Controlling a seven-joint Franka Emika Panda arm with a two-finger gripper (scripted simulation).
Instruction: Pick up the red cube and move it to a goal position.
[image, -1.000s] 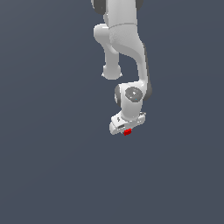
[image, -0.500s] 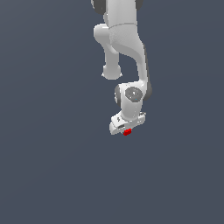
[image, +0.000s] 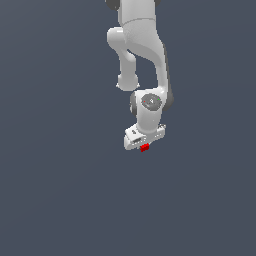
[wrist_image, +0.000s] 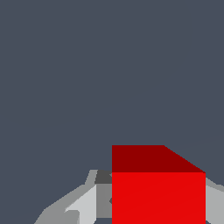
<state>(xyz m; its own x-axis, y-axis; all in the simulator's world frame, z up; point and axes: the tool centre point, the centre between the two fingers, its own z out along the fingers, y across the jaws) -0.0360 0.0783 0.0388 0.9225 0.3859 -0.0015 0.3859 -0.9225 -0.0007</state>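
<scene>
- The red cube (image: 145, 147) sits right under the white gripper (image: 144, 146) head, its top tucked against the underside of the head, with plain dark grey all round it.
- In the wrist view the red cube (wrist_image: 158, 192) fills the near part of the frame: a bright red face with a darker red face above it.
- Pale grey fingers (wrist_image: 83, 205) show on both sides of the cube in the wrist view, touching its side faces, so the gripper (wrist_image: 153, 205) is clamped on the red cube.
- The fingertips themselves are too small to make out in the exterior view; only the cube shows below the head.
- The arm (image: 142, 60) comes down from the top of the exterior view, bends at its elbow, and ends in the wrist joint directly above the gripper head.
- Against the pictures from half a second and a second ago, the gripper head and cube both sit slightly higher.
</scene>
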